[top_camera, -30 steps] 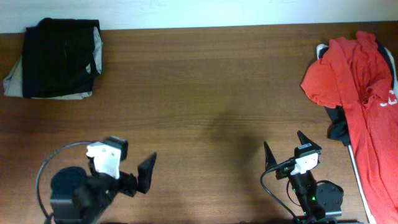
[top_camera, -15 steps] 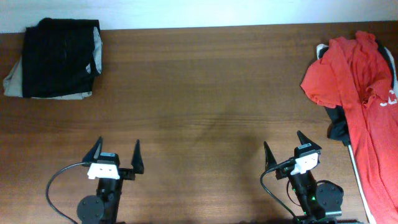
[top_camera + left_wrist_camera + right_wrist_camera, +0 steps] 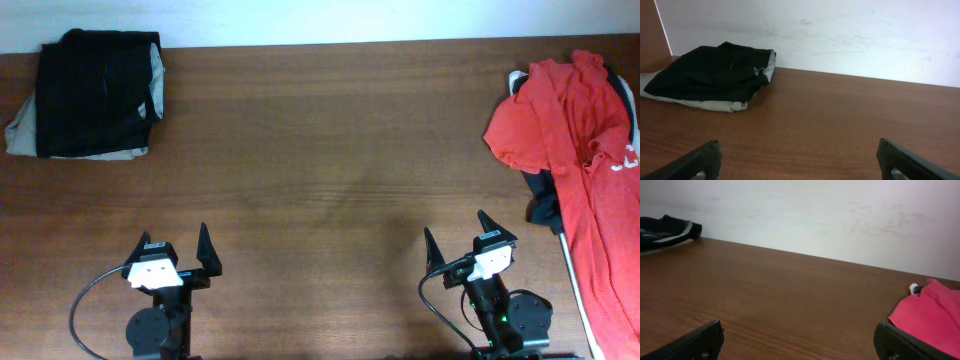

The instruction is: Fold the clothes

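Two black arms (image 3: 160,325) at the near edge of the table (image 3: 320,170), overhead view.
Left gripper (image 3: 172,242) and right gripper (image 3: 455,228): black pointed fingers, each under a white wrist block (image 3: 151,271). A thin black cable (image 3: 80,300) loops beside each base. Small green light (image 3: 505,322) on the right base, possibly an indicator LED.

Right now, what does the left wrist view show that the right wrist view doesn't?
Only the left wrist view: the black shorts lying on the khaki-beige shorts, whole and close. Only the right wrist view: the red T-shirt at the lower right edge. Both: the table, the wall, that stack (just its end in the right one), and an open hand: left hand, right hand.
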